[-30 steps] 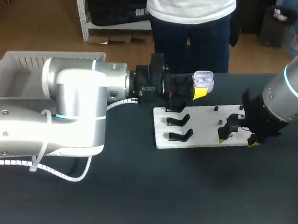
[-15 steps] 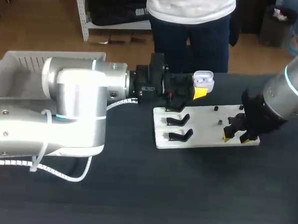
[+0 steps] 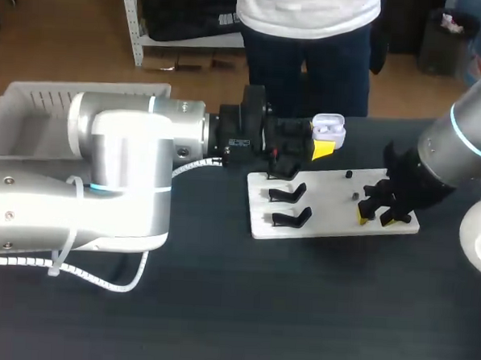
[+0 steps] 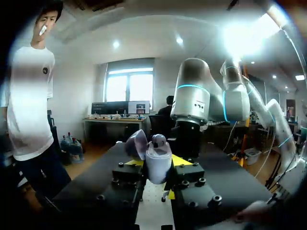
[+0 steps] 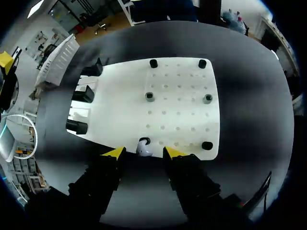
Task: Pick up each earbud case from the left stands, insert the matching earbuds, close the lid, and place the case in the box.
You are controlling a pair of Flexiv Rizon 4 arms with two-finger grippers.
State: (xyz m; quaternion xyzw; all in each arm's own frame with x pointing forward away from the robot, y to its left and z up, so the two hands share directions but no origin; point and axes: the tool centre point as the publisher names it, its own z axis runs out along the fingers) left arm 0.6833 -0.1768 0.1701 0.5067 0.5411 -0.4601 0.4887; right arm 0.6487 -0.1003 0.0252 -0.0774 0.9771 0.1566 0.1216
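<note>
Earbud case is pinched in the left gripper and held in the air just past the middle of the white board's far edge. Its lid is flipped open, mouth up. One bud appears to sit inside already.

The right gripper hangs at the board's near right edge with its fingers spread. The loose earbud lies between the yellow tips, and neither tip clearly touches it.

Step in hand, as a judgement: grasping the second bud.
- Centre the bud between the tips before closing.
- Close gently across its widest part, since an off-centre squeeze likely squirts it out.
- Lift straight up off the board, as it seems to rest at one of the holes.
- Carry it to the case and line it up with the free well.
- The left arm should hold the case level and steady.

Materials and shapes:
- The bud is tiny, rounded, glossy white and probably slippery.
- The case is smooth pale plastic, pebble-shaped, with a hinged lid.
- The board is a flat, rigid white panel with rows of small holes and a few short dark pegs.
- The black stands at the board's left end are angled hard cradles.
- The box is a white slotted plastic basket, well to the left of the board.
- The table under the board is dark and matte.
</note>
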